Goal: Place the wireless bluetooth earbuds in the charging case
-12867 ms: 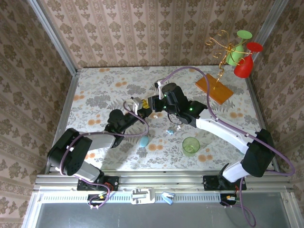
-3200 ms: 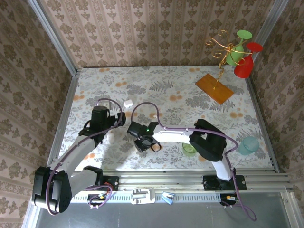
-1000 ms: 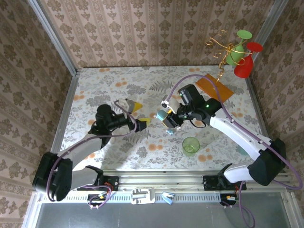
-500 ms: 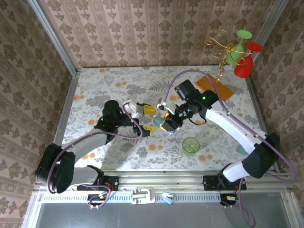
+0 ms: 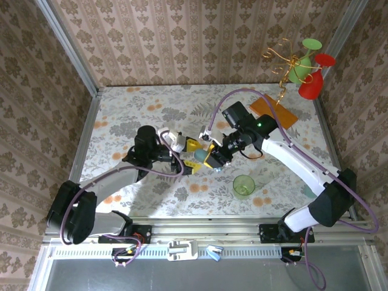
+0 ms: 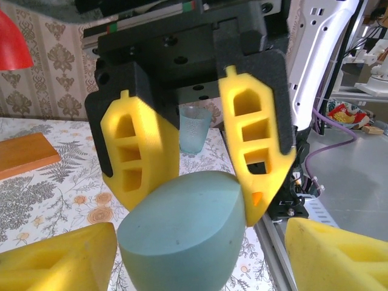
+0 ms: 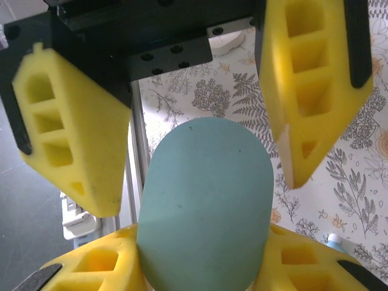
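Note:
The charging case (image 5: pixel 199 156), a pale blue pebble shape, hangs above the table's middle. My right gripper (image 5: pixel 207 155) is shut on it; in the right wrist view its yellow fingers (image 7: pixel 91 267) press both sides of the case (image 7: pixel 206 200). My left gripper (image 5: pixel 192 155) faces it from the left, open, one finger on each side of the case. In the left wrist view the case (image 6: pixel 182 230) sits between my left fingers (image 6: pixel 60 260), with a gap on the right side. A tiny pale blue earbud (image 5: pixel 216 169) lies on the table just below the grippers.
A green cup (image 5: pixel 244 186) stands right of centre near the front. An orange board (image 5: pixel 273 113) with a wire stand holding green and red cups is at the back right. A clear cup (image 6: pixel 194 129) stands near the right edge. A white rounded thing (image 7: pixel 227 41) lies on the table.
My left gripper has moved right until its fingers straddle the case, and its jaws have widened. The right gripper has carried the case up toward it.

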### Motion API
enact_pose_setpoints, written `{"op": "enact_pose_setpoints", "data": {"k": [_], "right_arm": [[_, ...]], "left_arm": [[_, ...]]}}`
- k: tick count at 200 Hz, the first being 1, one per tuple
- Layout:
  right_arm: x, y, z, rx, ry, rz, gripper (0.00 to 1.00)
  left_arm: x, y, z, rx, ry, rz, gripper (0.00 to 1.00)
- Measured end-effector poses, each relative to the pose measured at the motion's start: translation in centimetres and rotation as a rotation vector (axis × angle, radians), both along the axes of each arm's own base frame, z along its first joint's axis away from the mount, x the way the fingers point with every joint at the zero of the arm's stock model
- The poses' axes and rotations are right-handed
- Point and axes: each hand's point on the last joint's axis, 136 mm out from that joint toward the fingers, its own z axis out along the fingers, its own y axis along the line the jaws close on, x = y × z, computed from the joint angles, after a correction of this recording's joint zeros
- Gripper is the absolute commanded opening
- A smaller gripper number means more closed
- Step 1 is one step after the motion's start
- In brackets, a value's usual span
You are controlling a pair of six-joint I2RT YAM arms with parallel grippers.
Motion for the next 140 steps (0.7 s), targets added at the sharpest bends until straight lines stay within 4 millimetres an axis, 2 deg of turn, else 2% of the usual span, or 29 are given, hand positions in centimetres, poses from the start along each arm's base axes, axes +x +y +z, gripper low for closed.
{"op": "enact_pose_setpoints", "data": {"k": [28,140], "right_arm": [[-0.24,0.32,0.45,0.013,-0.019,0.011,0.21],[-0.50,-0.19,0.48,0.039,-0.097,0.001,0.19]], "left_arm": [[0.19,-0.13,-0.10,0.011,0.035,0.002,0.69],[-0.28,-0.40,0.51,-0.001,0.117,-0.049,0.42]]}}
